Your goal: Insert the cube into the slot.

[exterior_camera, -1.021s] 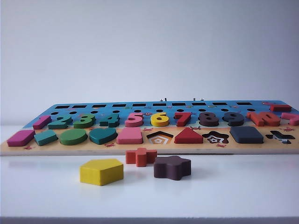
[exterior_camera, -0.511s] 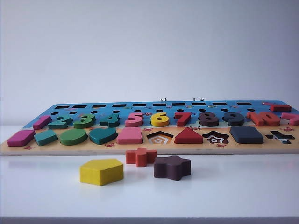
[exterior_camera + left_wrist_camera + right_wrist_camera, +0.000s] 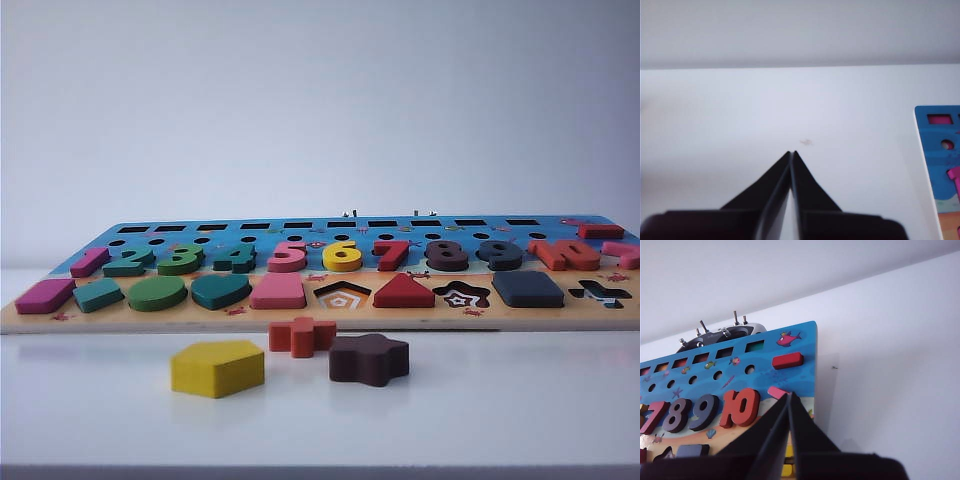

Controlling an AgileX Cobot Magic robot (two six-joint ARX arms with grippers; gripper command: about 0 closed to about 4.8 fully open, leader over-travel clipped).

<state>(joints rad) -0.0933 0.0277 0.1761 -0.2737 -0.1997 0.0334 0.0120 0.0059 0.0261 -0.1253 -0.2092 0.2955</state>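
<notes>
The navy-blue cube (image 3: 527, 288) lies flat in the shape row of the wooden puzzle board (image 3: 320, 320), near its right end. It fills the square slot, so the slot's floor is hidden. A corner of the cube (image 3: 692, 450) also shows in the right wrist view. Neither gripper appears in the exterior view. My left gripper (image 3: 791, 152) is shut and empty over bare white table, with the board's end (image 3: 940, 150) off to one side. My right gripper (image 3: 789, 394) is shut and empty above the board's end by the red 10 (image 3: 740, 407).
A yellow pentagon block (image 3: 217, 367), an orange cross block (image 3: 301, 335) and a brown star block (image 3: 369, 359) lie loose in front of the board. Pentagon (image 3: 342, 294), star (image 3: 461, 296) and cross (image 3: 600, 293) cut-outs stand open. A dark device with metal toggles (image 3: 722, 334) sits behind the board.
</notes>
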